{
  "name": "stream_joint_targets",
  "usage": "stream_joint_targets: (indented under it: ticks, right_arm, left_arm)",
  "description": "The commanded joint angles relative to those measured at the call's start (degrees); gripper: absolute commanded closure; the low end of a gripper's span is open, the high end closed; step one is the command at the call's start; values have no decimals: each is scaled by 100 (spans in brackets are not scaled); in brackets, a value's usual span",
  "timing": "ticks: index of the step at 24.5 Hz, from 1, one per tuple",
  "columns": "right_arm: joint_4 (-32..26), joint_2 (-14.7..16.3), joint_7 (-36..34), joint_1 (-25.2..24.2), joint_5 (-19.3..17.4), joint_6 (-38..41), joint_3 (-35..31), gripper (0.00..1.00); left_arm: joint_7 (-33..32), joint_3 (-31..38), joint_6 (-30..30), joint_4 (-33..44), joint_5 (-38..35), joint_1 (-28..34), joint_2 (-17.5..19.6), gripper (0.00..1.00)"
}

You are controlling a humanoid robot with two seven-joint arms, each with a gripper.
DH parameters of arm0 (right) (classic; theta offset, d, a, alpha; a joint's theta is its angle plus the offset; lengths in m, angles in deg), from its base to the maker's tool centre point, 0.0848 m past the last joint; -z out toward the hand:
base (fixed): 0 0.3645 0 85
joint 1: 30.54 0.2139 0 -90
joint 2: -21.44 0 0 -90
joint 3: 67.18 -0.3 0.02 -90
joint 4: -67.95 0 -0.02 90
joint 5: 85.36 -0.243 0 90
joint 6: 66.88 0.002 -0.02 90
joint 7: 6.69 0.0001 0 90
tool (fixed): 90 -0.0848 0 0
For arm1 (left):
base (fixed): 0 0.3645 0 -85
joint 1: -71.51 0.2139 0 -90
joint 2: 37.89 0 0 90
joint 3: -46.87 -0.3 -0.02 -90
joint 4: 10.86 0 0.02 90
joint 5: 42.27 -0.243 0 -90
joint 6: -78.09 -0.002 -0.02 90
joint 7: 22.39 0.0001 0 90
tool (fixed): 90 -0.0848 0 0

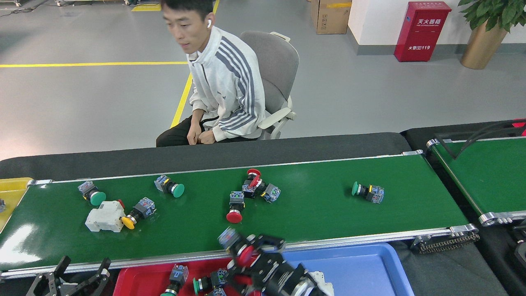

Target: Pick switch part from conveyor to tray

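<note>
The conveyor (312,218) carries several switch parts: green-capped ones (91,196) (170,187) (367,192), a yellow-capped one (137,211), a red-capped one (235,205) and a red cluster (258,186). My right gripper (248,258), blurred by motion, is shut on a red-capped switch part (240,248) above the belt's front rail, where the red tray (139,281) meets the blue tray (361,267). Three switch parts (176,277) (209,283) lie in the red tray. At the bottom left my left gripper (76,273) stands open with nothing in it.
A white breaker (104,216) lies on the belt at the left; another (324,279) peeks out in the blue tray. A yellow tray (10,193) is at the far left, a second green belt (489,172) at the right. A person (224,82) sits behind the conveyor.
</note>
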Motion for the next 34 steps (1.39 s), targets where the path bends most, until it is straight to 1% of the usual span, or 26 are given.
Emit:
stream_joint_targets:
  ticks: [1,4,5,6,9,10,11,13,14,16,17,21,23,24,26,28,30,31,32,33,34]
  right_arm:
    - [-57,-46,-110,48,-22,28,1,1]
    - [-92,-11,-128,48,-57,10,-342,1]
    - [-110,-11,-172,13,-66,-7,-693,1]
    - [-110,-11,-268,-75,-66,-25,-1203,1]
    - [-162,-46,-646,-620,-75,-16,-2986,1]
    - [-145,-29,-708,-752,-127,1,-3646,1]
    - [-118,-11,-717,-883,-259,1,-4199,1]
    - [-127,7,-725,-1174,-479,28,-4842,1]
    - [-145,68,-725,-1323,-549,28,-4991,1]
    - [-136,323,-725,-1499,-584,10,-5070,1]
    - [-127,393,-725,-1508,-593,-16,-5079,1]
    - [-136,411,-717,-1517,-584,-25,-5053,1]
    - [-215,393,-708,-1543,-576,-25,-5035,1]
    - [-347,393,-699,-1622,-567,-25,-5009,1]
    - [-847,393,-690,-2131,-567,-25,-4991,1]
    - [-1164,393,-673,-2439,-549,-34,-4991,1]
    - [-1208,376,-664,-2510,-505,-51,-4991,1]
    - [-1191,376,-646,-2466,-488,-104,-4991,1]
    - [-1173,385,-602,-2395,-479,-210,-4982,1]
    - [-1120,376,-479,-2176,-479,-254,-4956,1]
    - [-980,384,-322,-1886,-479,-227,-4860,1]
  left_arm:
    - [32,34,-39,-213,-20,-239,191,0]
    - [32,25,-171,-600,-29,-573,332,0]
    - [32,-10,-276,-723,-29,-670,411,0]
    - [32,-28,-356,-855,-29,-758,481,0]
    - [32,-54,-356,-1092,-29,-872,552,0]
    - [32,-72,-347,-1171,-29,-925,560,0]
    - [32,-98,-347,-1250,-29,-977,569,0]
    - [32,-133,-356,-1418,-29,-1065,631,0]
    - [32,-133,-364,-1549,-29,-1153,648,0]
    - [40,-133,-373,-1954,-29,-1461,683,0]
    - [40,-133,-364,-2155,-29,-1627,710,0]
    - [67,-195,-399,-2823,-29,-2005,956,0]
    - [93,-362,-558,-3193,-29,-2305,1000,0]
    - [102,-441,-681,-3369,-29,-2445,1026,0]
    - [111,-590,-830,-3667,-29,-2630,1114,0]
    - [111,-652,-848,-3764,-20,-2718,1141,0]
    - [120,-661,-874,-3843,-29,-2797,1123,0]
    - [120,-669,-918,-3922,-29,-2867,1114,4]
    - [120,-669,-1050,-4045,-29,-2981,1079,13]
    - [120,-696,-1173,-4221,-29,-3122,1053,32]
    - [137,-775,-1217,-4423,-12,-3271,1035,47]
